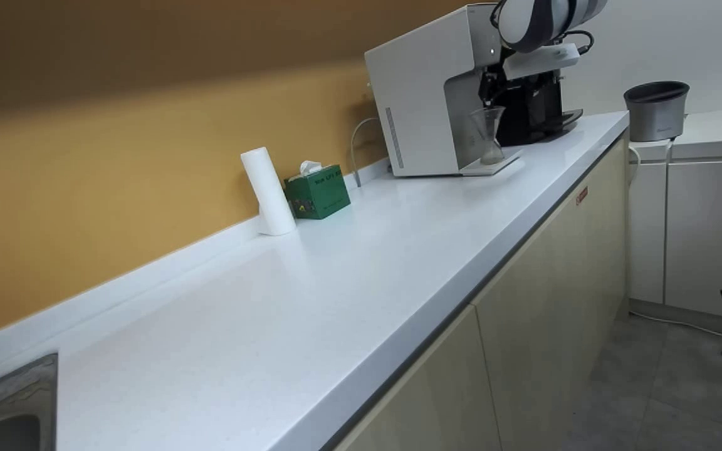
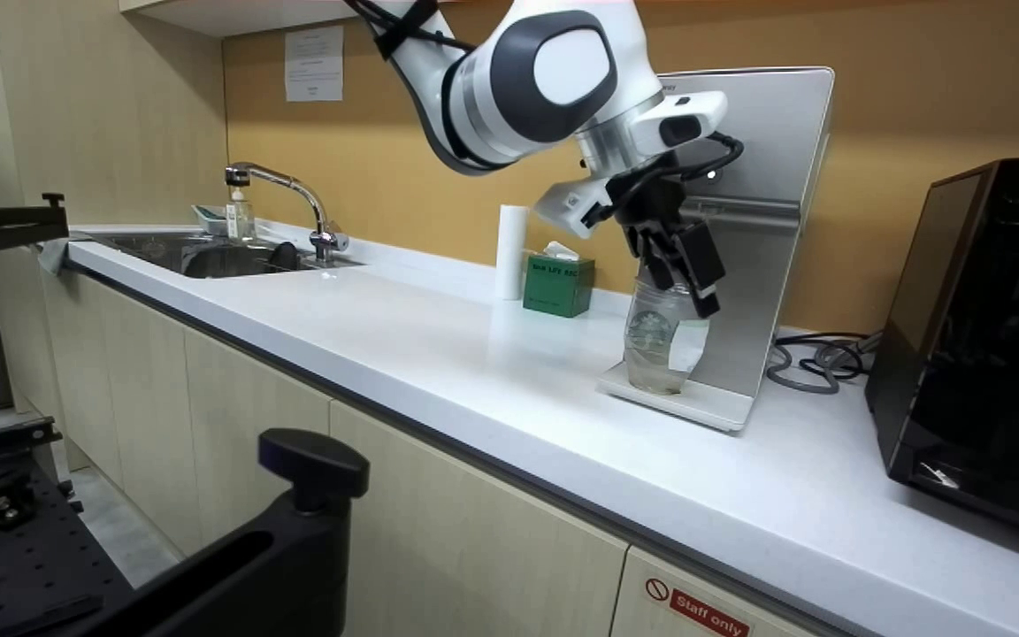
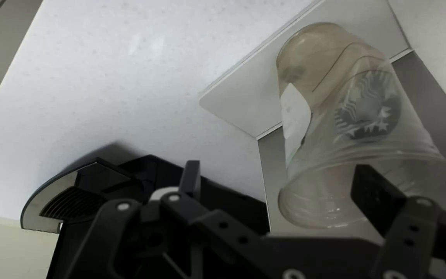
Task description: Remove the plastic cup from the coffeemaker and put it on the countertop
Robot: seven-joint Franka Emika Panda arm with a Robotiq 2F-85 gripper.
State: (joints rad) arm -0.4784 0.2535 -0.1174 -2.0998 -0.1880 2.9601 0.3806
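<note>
- We see the hand (image 3: 278,172) spread wide, one finger at the mouth of the plastic cup (image 3: 343,116); touching or not, we cannot tell.
- The plastic cup, tinted brownish low down, stands on the base plate (image 2: 711,405) of the coffeemaker (image 2: 762,274), between the front and back edges of the bench (image 2: 439,336).
- By the back edge: a tissue box (image 2: 558,287), tissue (image 2: 561,251) poking out.

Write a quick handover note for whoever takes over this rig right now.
Hand: open, at the mouth of the clear Starbucks plastic cup, not gripping it; contact can't be told.
Cup: standing on the base plate of the silver machine.
White countertop: runs under the machine.
Done: hand is at the cup.
Left: close on the cup, lift it off the plate, set it on the countertop.
</note>
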